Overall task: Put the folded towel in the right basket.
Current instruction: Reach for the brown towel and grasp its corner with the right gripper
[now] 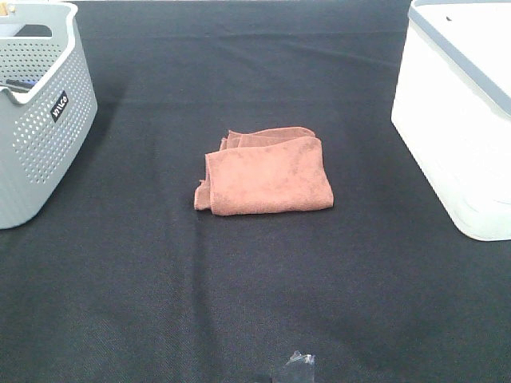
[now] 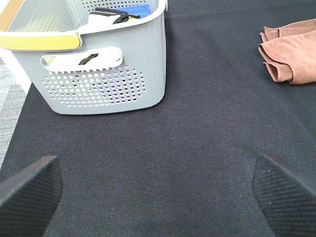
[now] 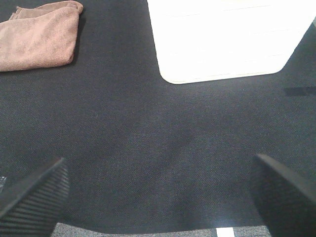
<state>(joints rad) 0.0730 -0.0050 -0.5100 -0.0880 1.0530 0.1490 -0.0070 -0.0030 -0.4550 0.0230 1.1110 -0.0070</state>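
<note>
Gaping wide and empty, the left fingers [image 2: 29, 190] and right fingers [image 3: 34, 195] hang over bare table [image 1: 239, 303], touching nothing. The folded towel [image 1: 267, 175] lies mid-table between the grey basket [image 1: 40, 120] and the white right basket [image 1: 455, 144] — well apart from both. It looks light, soft and floppy; pinching through the thick folded edge should keep its layers together. Only the high view shows both baskets at once; the right wrist view gives the white basket's wall — not its opening.
</note>
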